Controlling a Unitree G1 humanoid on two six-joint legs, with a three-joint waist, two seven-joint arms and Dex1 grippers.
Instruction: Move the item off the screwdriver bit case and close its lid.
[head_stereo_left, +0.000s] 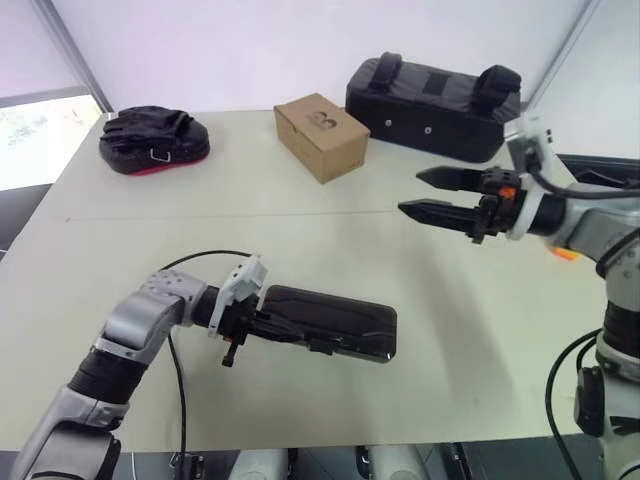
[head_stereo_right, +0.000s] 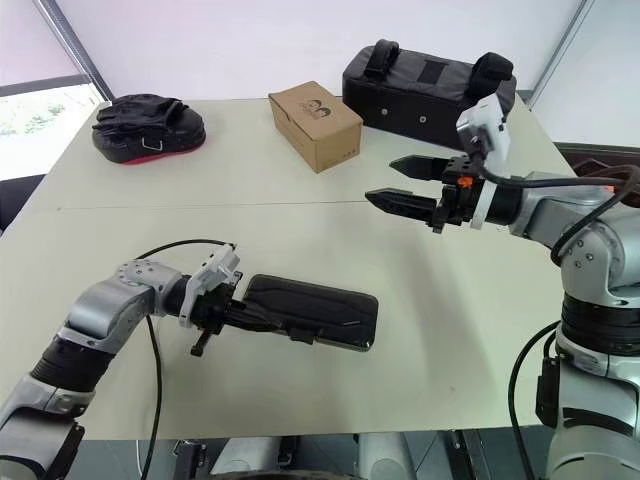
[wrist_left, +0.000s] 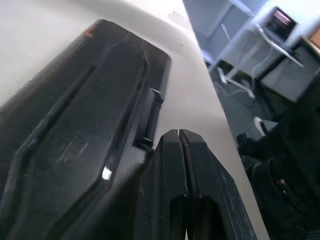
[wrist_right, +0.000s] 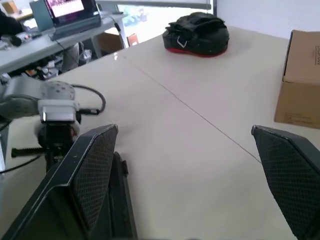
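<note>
**Screwdriver bit case lying shut on the bench, left claw at its front long edge**

Screwdriver bit case flat on the pale bench, toward the front edge, long and dark, lid down over the base so far as can be told. Small latch tab visible on the lid's edge, just beside the left claw. Left claw pressed fully together, holding nothing, tip at the front long edge of the case; touching or a hair apart, cannot tell. Right claw raised above the bench, well apart from the case, spread wide and empty, pointing across toward the left.

Toy block item: place not given by these views.

Further back on the bench: brown cardboard box, large black padded bag, dark mitt-like pad with a red rim.

Judged step: closing nearly or wholly finished, lid seemingly already lowered. Next move probably calling for a firm press near the latch tab to seat it, then drawing the left claw clear without dragging the case along.
</note>
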